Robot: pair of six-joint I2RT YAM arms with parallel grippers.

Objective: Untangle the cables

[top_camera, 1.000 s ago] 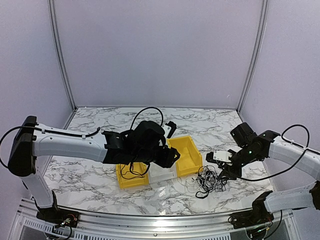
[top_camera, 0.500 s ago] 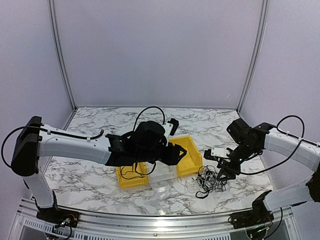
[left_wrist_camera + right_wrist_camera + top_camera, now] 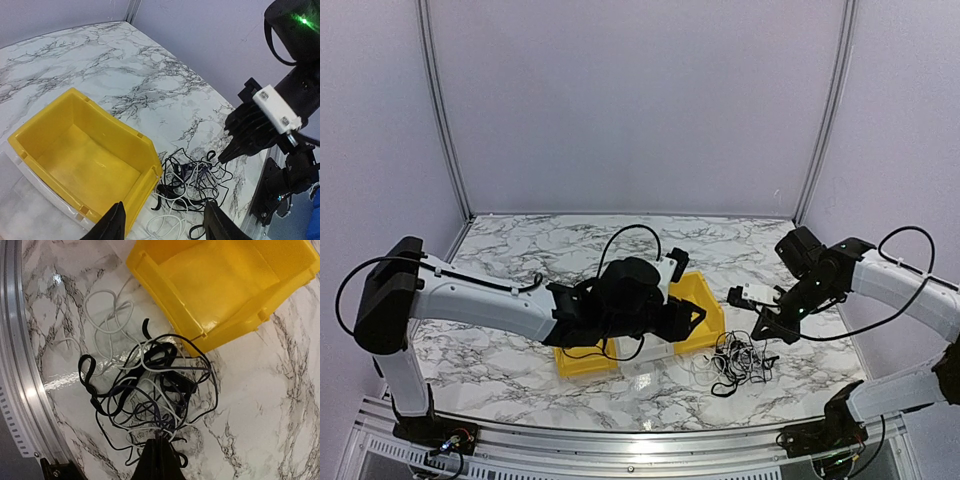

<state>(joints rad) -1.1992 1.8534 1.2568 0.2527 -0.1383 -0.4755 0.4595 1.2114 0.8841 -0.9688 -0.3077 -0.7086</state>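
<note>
White marble-patterned tabletop (image 3: 520, 245) is seen, with pale lavender walls behind it. The cables (image 3: 738, 360) are piled in one tangled heap on the marble, just beside the front corner of a yellow bin (image 3: 708, 305), toward the right-hand near edge. Mostly black strands are looped over each other; one whitish cable (image 3: 107, 315) is spread out of the heap on the side toward the table rail.

The right gripper (image 3: 765, 332) is held above the heap, tip pointed down. In the right wrist view its fingers (image 3: 159, 460) are pressed together, and several thin black strands converge at the tip, so a strand of the cables appears pinched there.

The left gripper (image 3: 165, 227) is held over the yellow bin's (image 3: 125, 135) near wall, aimed toward the tangle (image 3: 192, 182). Its fingers (image 3: 112, 227) are partly open and nothing is held between them.

A clear bin (image 3: 645, 355) is set against the yellow bin's left side, and a second yellow bin (image 3: 582, 362) is set beyond that, partly hidden under the left arm. No cable is seen inside the yellow bin nearest the heap.
</note>
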